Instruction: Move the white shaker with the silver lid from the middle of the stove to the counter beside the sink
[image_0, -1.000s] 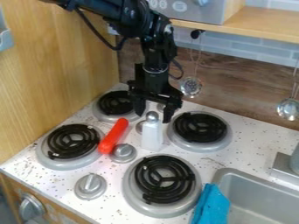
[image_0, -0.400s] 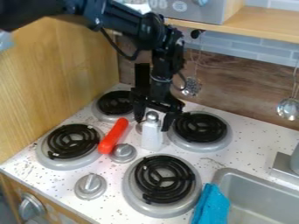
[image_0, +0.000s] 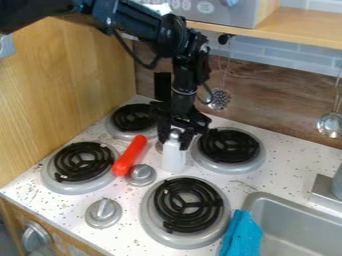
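Amid the burners (image_0: 230, 166), the gripper (image_0: 174, 144) is clasping the bottle (image_0: 174, 160) by its slim top, seemingly because the upright shape is suiting a pinch from above, while the counter (image_0: 125, 192) is supporting its base near the red handle (image_0: 130, 155).

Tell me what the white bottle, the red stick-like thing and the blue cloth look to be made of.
White bottle: pale, smooth body, perhaps plastic or glass.
Red stick-like thing: probably plastic, given its even colour and smooth, rounded form.
Blue cloth: matte fabric, judging by its soft folds.
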